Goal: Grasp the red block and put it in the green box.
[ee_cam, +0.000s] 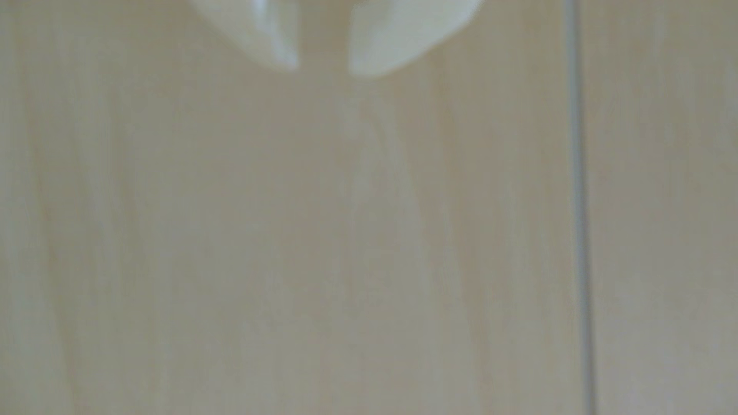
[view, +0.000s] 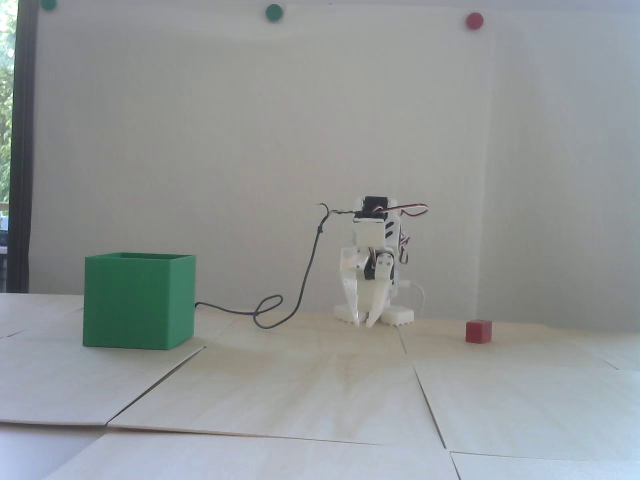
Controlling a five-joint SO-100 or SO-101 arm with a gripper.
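The red block (view: 478, 331) is a small cube on the pale wooden table at the right of the fixed view. The green box (view: 132, 307) stands open-topped at the left. My white arm is folded low between them at the back, with the gripper (view: 365, 323) pointing down at the table, well left of the block. In the wrist view the gripper (ee_cam: 323, 70) shows as two blurred white fingertips (ee_cam: 383, 44) with a narrow gap and only bare table between them. Block and box are out of the wrist view.
A dark cable (view: 305, 280) loops on the table from the arm towards the box. Round dots, green (view: 273, 12) and red (view: 474, 20), sit high on the white wall. Panel seams (ee_cam: 579, 199) cross the table (view: 320, 390).
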